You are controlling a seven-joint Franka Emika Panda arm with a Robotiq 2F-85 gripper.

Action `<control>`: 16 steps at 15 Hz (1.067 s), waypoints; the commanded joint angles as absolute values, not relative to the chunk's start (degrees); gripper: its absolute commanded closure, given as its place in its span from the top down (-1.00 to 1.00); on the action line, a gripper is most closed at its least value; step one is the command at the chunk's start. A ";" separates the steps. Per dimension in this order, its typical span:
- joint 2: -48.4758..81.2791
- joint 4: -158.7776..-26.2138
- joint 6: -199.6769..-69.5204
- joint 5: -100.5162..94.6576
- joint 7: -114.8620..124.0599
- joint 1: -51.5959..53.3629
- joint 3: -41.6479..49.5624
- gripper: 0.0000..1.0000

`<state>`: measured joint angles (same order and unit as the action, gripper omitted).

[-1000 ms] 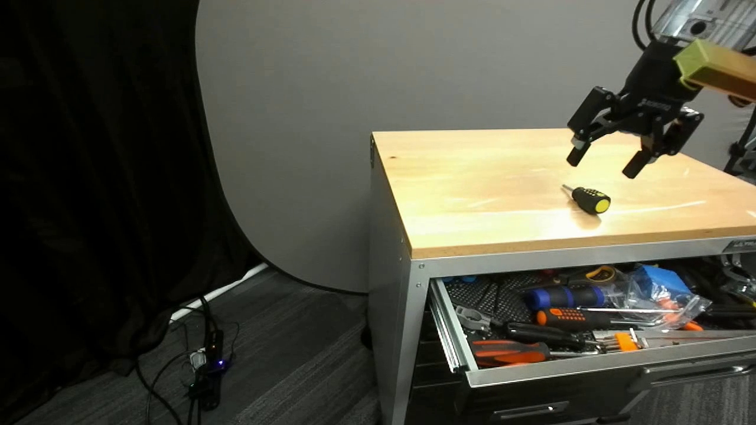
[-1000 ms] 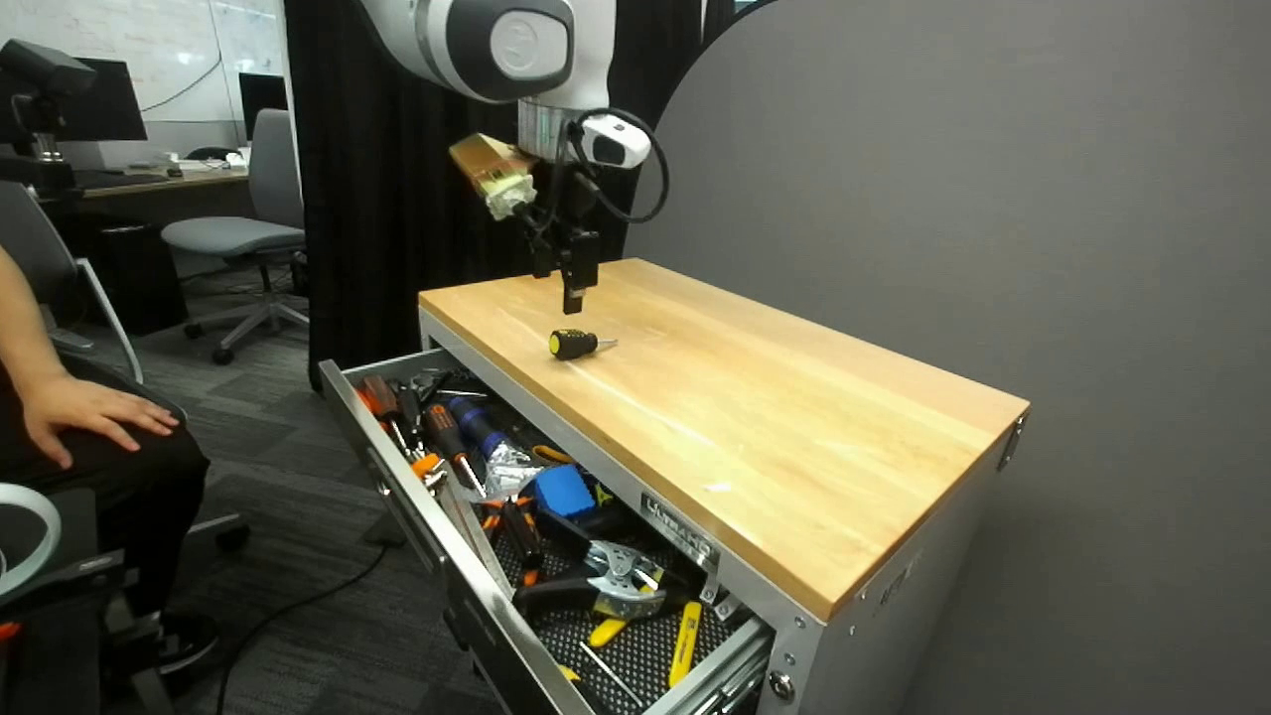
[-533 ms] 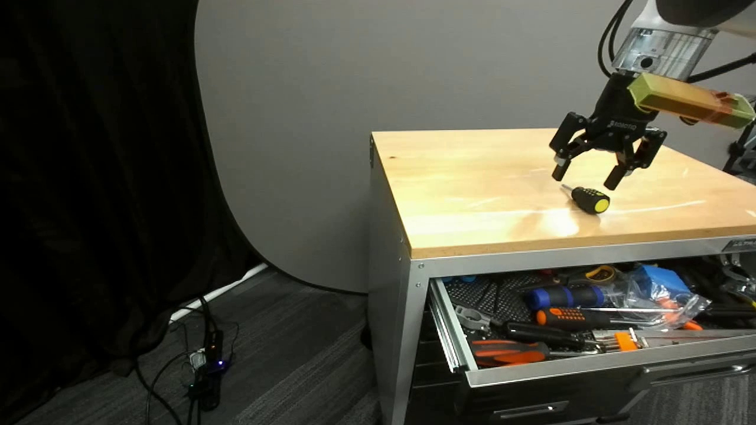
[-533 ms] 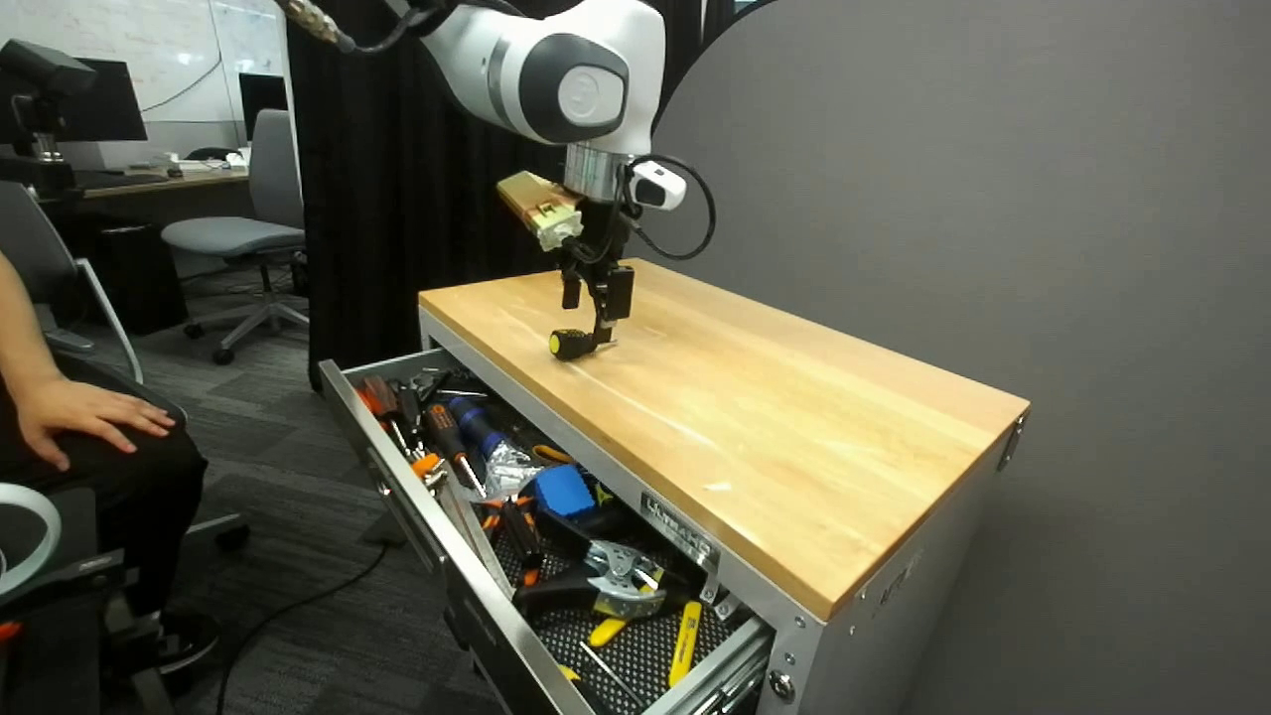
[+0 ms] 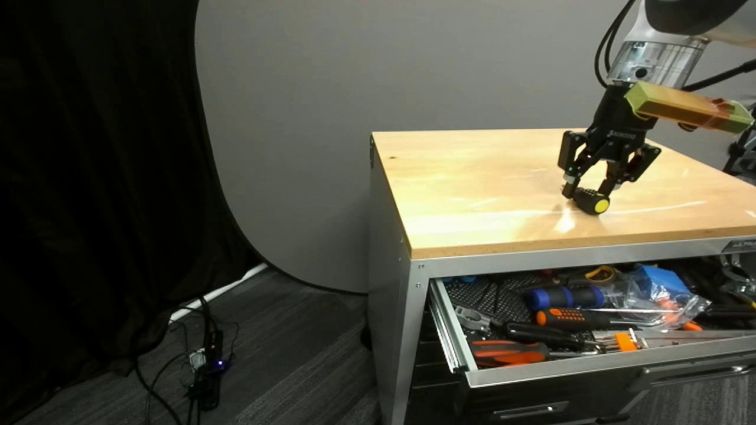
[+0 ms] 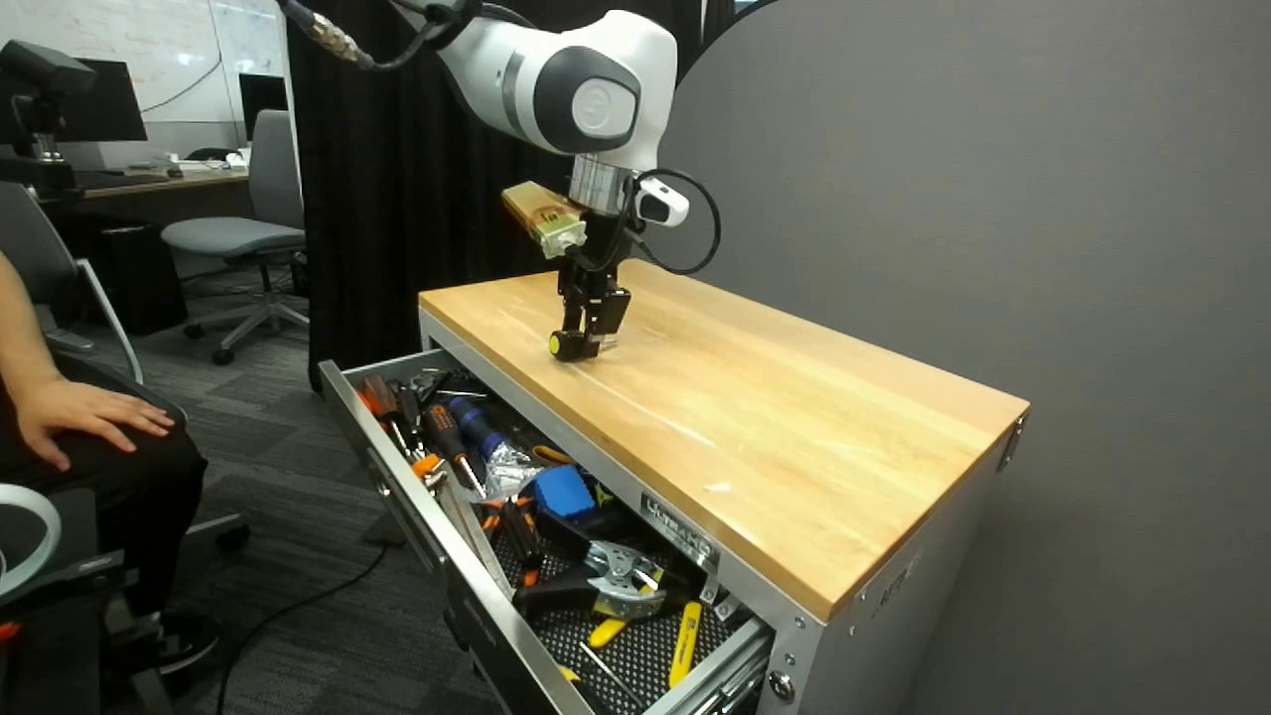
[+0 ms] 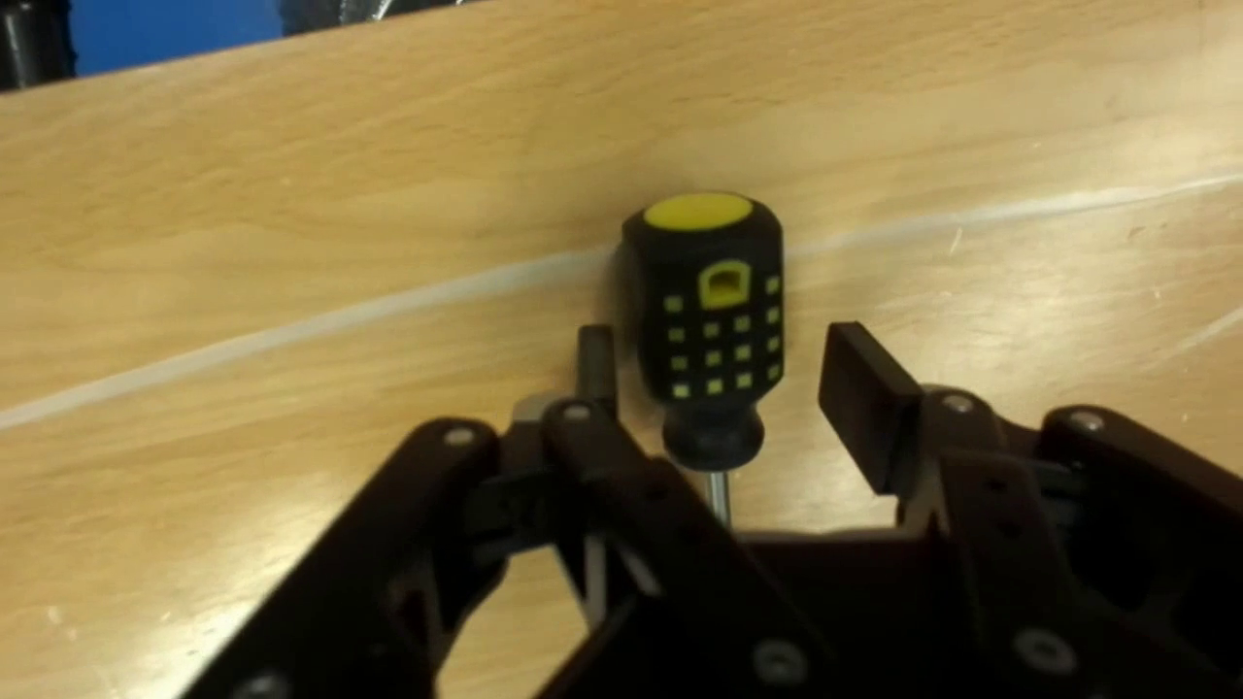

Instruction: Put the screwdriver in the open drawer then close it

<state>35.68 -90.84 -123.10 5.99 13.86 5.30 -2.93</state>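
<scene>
On the wooden worktop (image 6: pixel 755 437), near its front edge, the screwdriver (image 7: pixel 714 335) lies on its side under the hand (image 5: pixel 587 190), between the two fingers. In the wrist view its long axis runs crosswise to the direction in which they would close, so I judge the handle well placed for gripping. The fingers stand moderately apart and have hold of nothing: some gap shows at each side of the handle, narrower at one side. The yellow end cap looks roughly toward the open drawer (image 5: pixel 590 365). The handle is short, thick and black, with small yellow squares; the metal shank is thin.
</scene>
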 commanded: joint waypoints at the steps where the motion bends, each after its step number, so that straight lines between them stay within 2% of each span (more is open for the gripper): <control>1: 34.04 -93.03 -125.96 7.37 14.65 5.53 -2.66 -0.48; 3: 32.01 -95.74 -127.26 8.19 14.47 4.85 -2.77 -0.70; 5: 29.50 -99.68 -129.58 9.29 14.63 4.21 -2.58 -0.64; 10: 20.49 -113.41 -134.70 10.29 15.55 2.81 -0.95 -0.65; 16: 10.65 -127.58 -134.62 9.63 16.19 2.86 -0.37 -0.65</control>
